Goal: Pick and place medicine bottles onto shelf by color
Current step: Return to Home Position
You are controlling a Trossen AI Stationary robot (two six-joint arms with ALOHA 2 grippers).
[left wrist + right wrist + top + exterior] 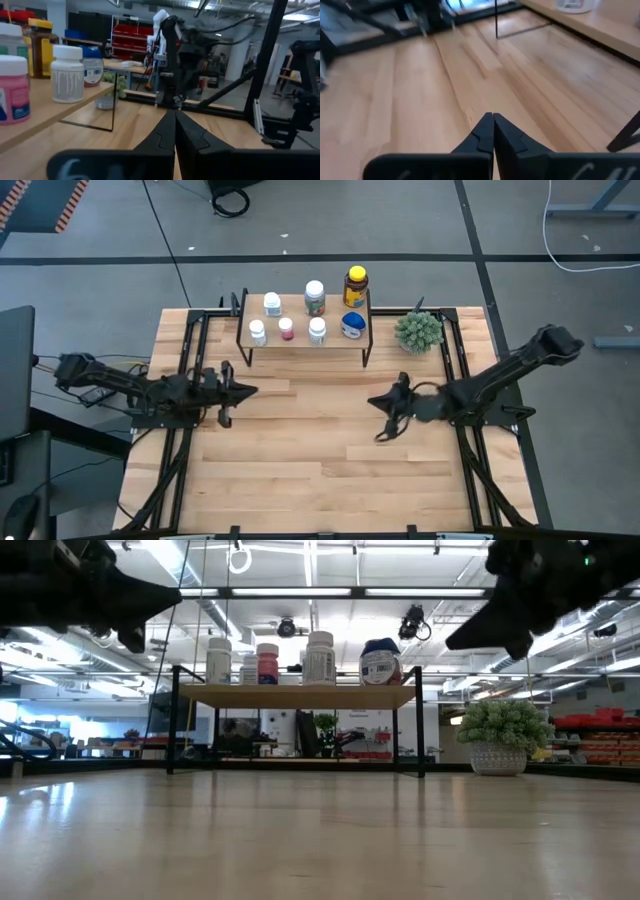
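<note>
here, shelf (pixel 293 309) holding seven medicine bottles (pixel 315 297), potted plant (pixel 418 331) just beside it

Scene brightly lit by ceiling strip lights (pixel 300 592), pale glare reflected on the tabletop (pixel 120 802), left gripper (pixel 165 602) and right gripper (pixel 462 637) rendered as dark silhouettes

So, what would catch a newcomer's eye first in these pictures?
First the shelf at the table's far edge, holding seven medicine bottles, the amber bottle at its back right corner. Then the plant to its right, and the left gripper and right gripper, both shut and empty, in front of it.
</note>
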